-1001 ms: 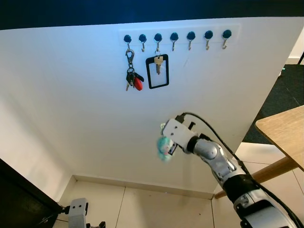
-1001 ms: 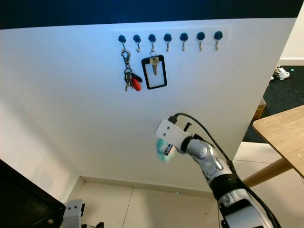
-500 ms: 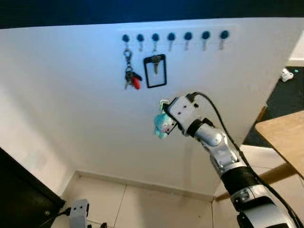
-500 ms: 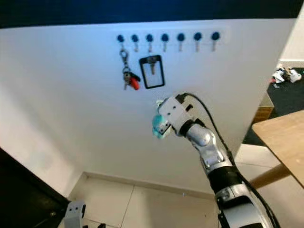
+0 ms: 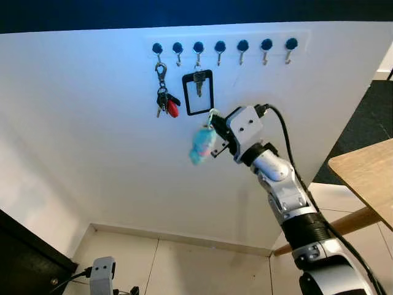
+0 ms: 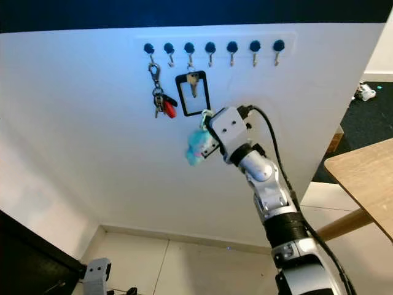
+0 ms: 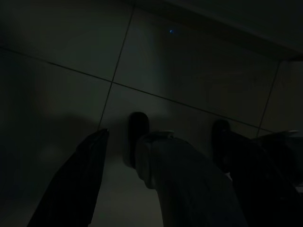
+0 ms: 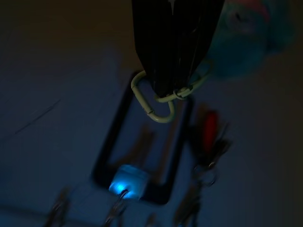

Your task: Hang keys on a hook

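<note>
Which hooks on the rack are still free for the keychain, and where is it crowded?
The four hooks right of the black-framed key tag, from the fourth hook to the last hook, are bare. The second hook is bare too, but squeezed between the key bunch and the tag. The right gripper, shut on the carabiner, sits just below the tag.

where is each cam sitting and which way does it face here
Left eye view: on the head, facing the white wall with the hook rail; right arm raised, right gripper holding a teal plush keychain.
Right eye view: the other eye, same scene; shares the red-tagged key bunch and black-framed key.
Left wrist view: on the hanging left arm, facing dark floor tiles past the left gripper.
Right wrist view: along the fingers toward the hooks, clamped on a carabiner.
</note>
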Tool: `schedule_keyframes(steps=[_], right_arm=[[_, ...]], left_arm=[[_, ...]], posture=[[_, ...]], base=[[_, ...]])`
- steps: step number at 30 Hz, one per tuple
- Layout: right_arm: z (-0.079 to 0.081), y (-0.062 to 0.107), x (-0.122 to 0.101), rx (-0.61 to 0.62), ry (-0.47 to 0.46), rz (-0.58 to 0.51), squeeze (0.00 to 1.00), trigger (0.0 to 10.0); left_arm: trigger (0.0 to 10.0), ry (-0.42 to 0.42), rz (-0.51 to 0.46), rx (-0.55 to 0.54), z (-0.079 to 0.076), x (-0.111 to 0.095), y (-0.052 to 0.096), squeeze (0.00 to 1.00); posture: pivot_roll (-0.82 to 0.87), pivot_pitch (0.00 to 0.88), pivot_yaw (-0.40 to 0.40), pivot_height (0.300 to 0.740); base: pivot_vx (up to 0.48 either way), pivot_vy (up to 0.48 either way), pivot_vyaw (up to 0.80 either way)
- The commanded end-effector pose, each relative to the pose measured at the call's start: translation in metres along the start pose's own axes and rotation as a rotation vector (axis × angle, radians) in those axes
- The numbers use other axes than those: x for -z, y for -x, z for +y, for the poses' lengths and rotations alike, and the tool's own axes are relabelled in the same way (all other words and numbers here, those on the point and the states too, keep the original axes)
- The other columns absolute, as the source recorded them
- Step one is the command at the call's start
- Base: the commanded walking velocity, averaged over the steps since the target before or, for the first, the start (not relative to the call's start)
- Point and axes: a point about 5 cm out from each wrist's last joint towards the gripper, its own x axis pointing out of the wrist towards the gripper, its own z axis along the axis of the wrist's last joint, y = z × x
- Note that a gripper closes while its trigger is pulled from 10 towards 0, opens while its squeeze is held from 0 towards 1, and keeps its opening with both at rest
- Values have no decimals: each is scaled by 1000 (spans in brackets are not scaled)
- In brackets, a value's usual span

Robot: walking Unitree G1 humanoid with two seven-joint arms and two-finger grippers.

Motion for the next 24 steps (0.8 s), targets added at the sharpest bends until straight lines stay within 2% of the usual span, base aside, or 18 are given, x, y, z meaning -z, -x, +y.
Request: schedule_keyframes(steps=[1,6,9,12,16,17,21,24], right_arm=[[-8,-4,-9,48,21,-13,0,10000],[-12,-6,-19,60,36,-45,0,10000],[-19,-9,-28,86,163,-45,0,10000],[-20,-9,-30,93,179,-46,0,10000],[-23,-10,-33,86,294,-24,0,10000],[-23,-10,-33,86,294,-24,0,10000],[-23,-10,-33,42,422,-7,0,10000],[-23,-11,-33,41,455,-1,0,10000]], left_arm=[[10000,-17,14,4,0,4,1,0],[10000,-18,16,6,-1,5,1,0],[10000,-17,15,10,-2,5,1,0],[10000,-18,17,10,-2,6,1,0],[10000,-20,21,12,-2,7,1,0],[10000,-20,21,12,-2,7,1,0],[10000,-18,22,15,-3,7,0,0],[10000,-16,21,17,-4,7,0,0]], posture=[[-136,48,90,740],[-136,49,89,740],[-134,49,87,740],[-134,49,87,740],[-135,52,87,740],[-135,52,87,740],[-136,53,86,740],[-136,53,86,740]], base=[[0,0,0],[0,0,0],[0,0,0],[0,0,0],[0,0,0],[0,0,0],[0,0,0],[0,0,0]])
